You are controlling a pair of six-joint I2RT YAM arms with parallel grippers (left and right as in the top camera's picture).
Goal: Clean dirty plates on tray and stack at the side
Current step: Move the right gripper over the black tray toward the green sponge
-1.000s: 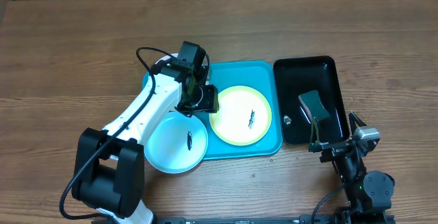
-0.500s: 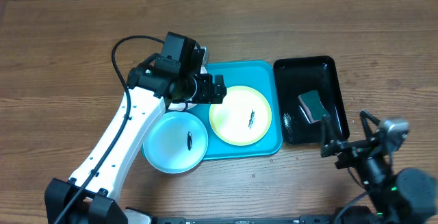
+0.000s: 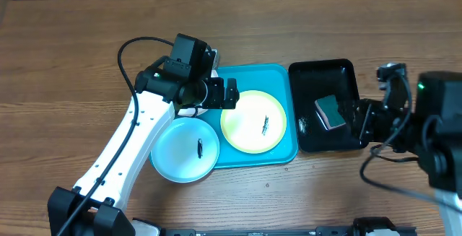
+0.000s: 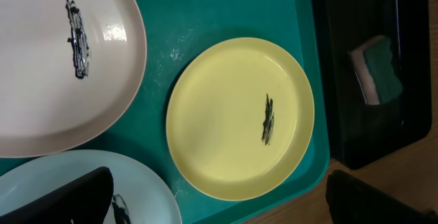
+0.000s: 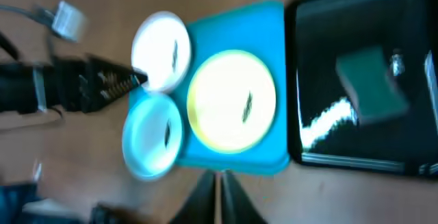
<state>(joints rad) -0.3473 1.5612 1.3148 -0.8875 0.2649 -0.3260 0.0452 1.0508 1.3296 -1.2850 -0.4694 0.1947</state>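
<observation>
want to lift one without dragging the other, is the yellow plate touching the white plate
Apart. The left wrist view shows a strip of bare tray between the yellow plate and the white plate.

Overhead: fixed, high, straight down; whole tabletop (image 3: 65,55) in frame.
Left wrist: near, steep downward; yellow-green plate (image 4: 239,118) centred, black tray (image 4: 342,114) at 3 o'clock.
Right wrist: farther back, blurred, looking down; black tray again at 3 o'clock.
Shared: all three cover the turquoise tray (image 3: 256,73), yellow-green plate, black tray.
</observation>
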